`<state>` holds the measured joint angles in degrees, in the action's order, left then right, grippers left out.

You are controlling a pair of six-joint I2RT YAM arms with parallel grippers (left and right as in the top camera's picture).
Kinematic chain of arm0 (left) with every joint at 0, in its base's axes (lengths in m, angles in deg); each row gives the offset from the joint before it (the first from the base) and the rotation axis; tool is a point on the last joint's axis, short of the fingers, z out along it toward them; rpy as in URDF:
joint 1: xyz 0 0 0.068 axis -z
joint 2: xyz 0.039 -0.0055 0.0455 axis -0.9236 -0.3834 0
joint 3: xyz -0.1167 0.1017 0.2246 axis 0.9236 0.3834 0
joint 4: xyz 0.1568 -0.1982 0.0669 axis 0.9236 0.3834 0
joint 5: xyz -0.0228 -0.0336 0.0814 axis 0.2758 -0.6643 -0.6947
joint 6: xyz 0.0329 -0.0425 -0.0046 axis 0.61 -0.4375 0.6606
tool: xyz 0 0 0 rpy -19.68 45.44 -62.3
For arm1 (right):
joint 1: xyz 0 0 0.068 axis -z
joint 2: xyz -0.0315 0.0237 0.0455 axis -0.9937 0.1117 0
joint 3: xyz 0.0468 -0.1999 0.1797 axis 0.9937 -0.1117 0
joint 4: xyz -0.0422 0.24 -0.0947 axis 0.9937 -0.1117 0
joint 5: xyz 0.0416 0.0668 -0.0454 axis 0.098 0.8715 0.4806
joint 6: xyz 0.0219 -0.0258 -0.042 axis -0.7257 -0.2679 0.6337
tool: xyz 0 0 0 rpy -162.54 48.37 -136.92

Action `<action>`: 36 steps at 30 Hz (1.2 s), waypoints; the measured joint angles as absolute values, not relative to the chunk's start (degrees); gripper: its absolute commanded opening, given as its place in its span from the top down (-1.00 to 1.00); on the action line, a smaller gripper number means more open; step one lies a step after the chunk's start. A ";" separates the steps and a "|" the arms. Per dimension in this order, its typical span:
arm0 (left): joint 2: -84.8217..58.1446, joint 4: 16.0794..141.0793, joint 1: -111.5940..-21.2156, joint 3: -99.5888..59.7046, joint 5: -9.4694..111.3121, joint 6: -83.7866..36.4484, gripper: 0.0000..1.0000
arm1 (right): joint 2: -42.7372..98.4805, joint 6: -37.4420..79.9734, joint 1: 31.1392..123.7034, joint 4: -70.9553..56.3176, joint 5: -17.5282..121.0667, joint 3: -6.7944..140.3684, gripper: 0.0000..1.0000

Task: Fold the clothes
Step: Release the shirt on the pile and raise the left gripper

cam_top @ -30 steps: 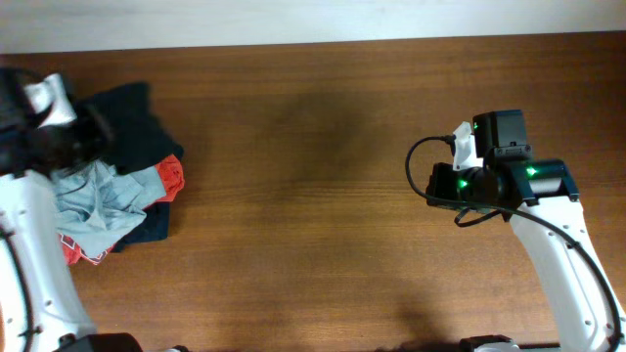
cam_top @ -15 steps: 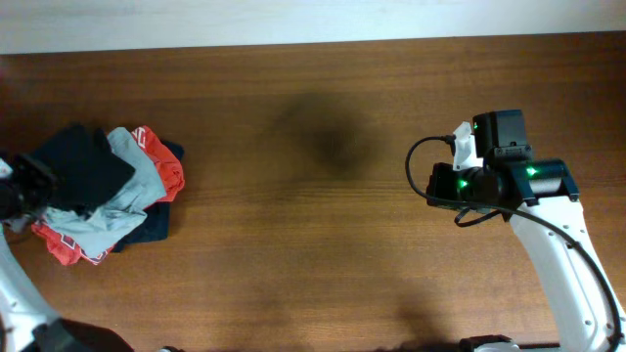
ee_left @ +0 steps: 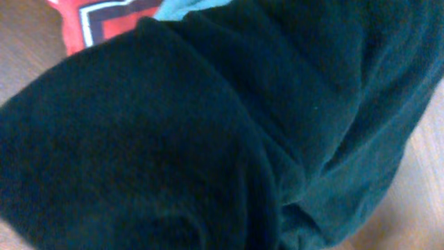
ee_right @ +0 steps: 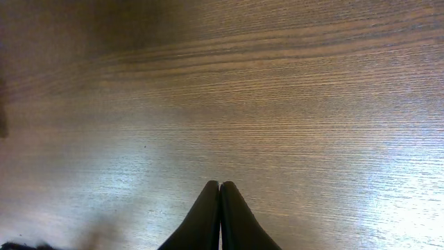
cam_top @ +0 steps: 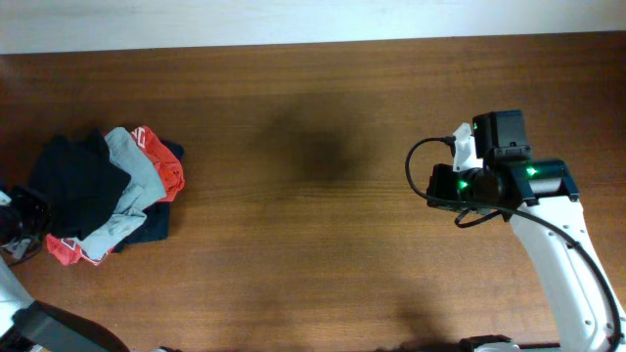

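Your black T-shirt (cam_top: 73, 184) is at the far left of the table (cam_top: 323, 244), bunched up on top of the pile rather than spread flat. It's a soft, matte knit, crumpled into fat rounded folds. In the left wrist view it fills almost the whole shot (ee_left: 208, 139), with one deep crease running diagonally through it, and that camera gives it a slightly teal tint.

Around it there's a light grey-blue garment (cam_top: 132, 176) rumpled along its right side. A red garment (cam_top: 161, 166) pokes out at the top right and again at the lower left, with a white-and-dark trim line. A dark navy garment (cam_top: 156, 220) lies flatter at the bottom right.

Your left gripper (cam_top: 18, 220) is right against the pile's left edge. I can't tell how its jaws stand, since cloth blocks the view. Your right gripper (ee_right: 220, 201) hangs over bare wood well away from the pile, tips pressed together. The tabletop is brown woodgrain with fine streaks and a slight sheen.
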<state>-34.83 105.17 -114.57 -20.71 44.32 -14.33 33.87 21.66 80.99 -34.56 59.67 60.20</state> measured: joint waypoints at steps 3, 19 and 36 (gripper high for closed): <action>-34.83 105.61 -114.70 -20.71 43.93 -14.52 -0.47 | 33.87 21.68 80.99 -34.56 59.67 60.20 0.88; -19.27 109.32 -114.70 -23.70 43.62 -14.68 -0.61 | 33.87 21.66 80.99 -34.76 59.67 60.20 0.89; -6.29 108.99 -93.47 -26.65 62.79 11.07 0.95 | 28.30 21.64 80.99 -39.83 59.63 60.20 0.92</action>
<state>-6.29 108.99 -93.47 -26.65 62.79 11.07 28.30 21.64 80.99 -39.83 59.63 60.20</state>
